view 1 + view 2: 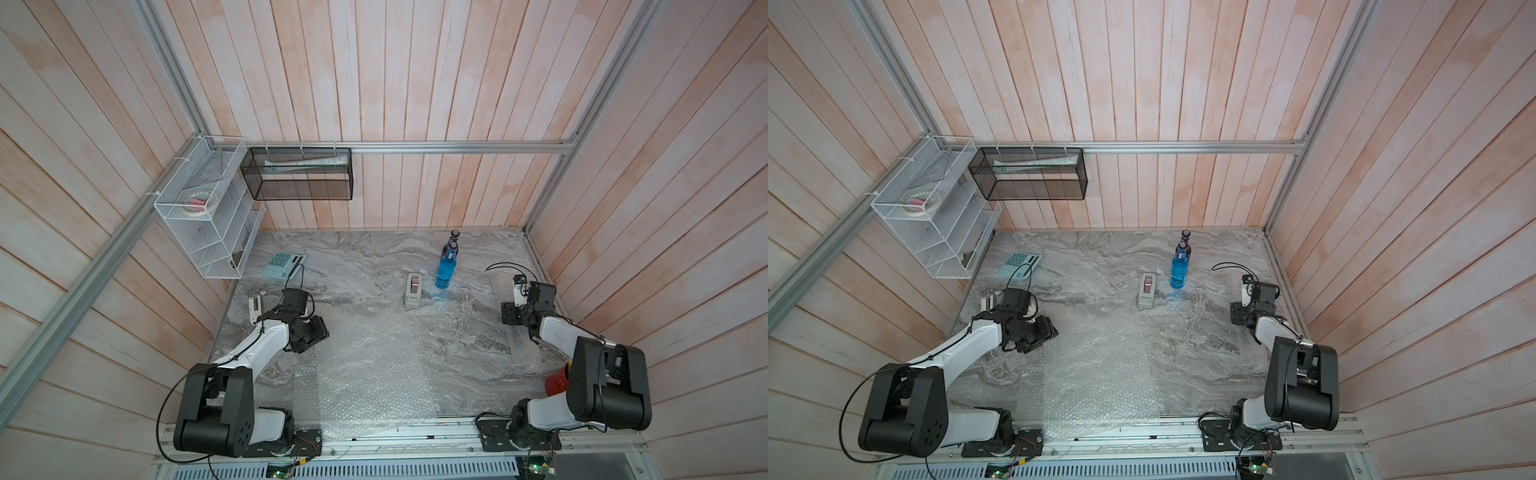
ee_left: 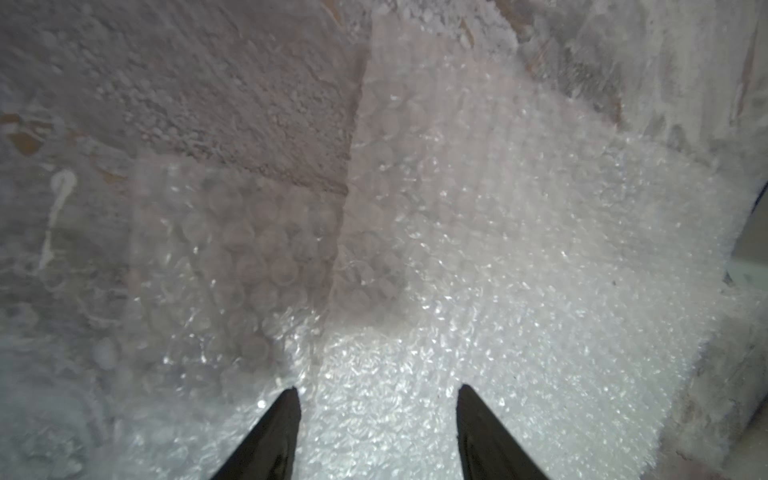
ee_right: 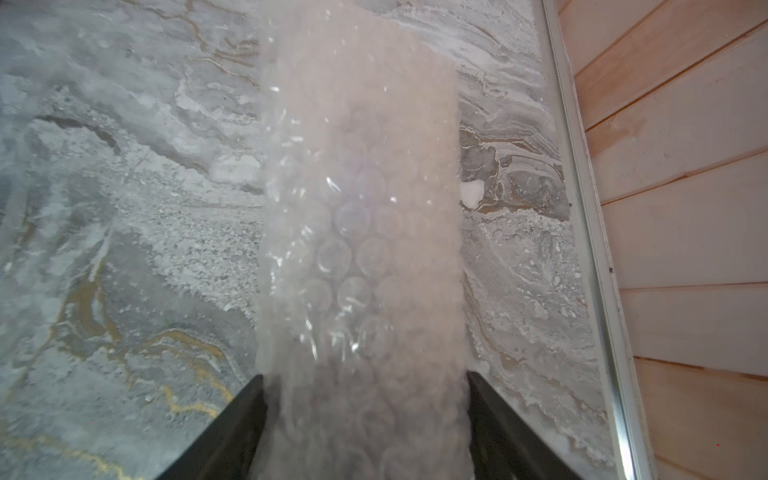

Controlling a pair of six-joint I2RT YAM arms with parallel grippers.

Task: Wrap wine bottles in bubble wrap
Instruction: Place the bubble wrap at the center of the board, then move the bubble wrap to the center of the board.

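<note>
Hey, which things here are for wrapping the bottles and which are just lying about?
For the job: bright blue glass bottle, dark purple bottle behind it, flat clear bubble wrap sheet, rolled bubble wrap tube.
Lying about: grey tape dispenser (might seal wrap), teal calculator, white wire rack, black mesh basket.

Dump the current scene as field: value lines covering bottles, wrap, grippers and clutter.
blue bottle: upright, unwrapped, far side of the table
purple bottle: upright just behind the blue bottle, unwrapped
bubble wrap sheets: flat, overlapping, near edge of the table
bubble wrap roll: rolled tube, contents not visible
left gripper: open, empty, over the sheets
right gripper: jaws flank the roll, grip unclear
tape dispenser: beside the blue bottle
calculator: far left corner
</note>
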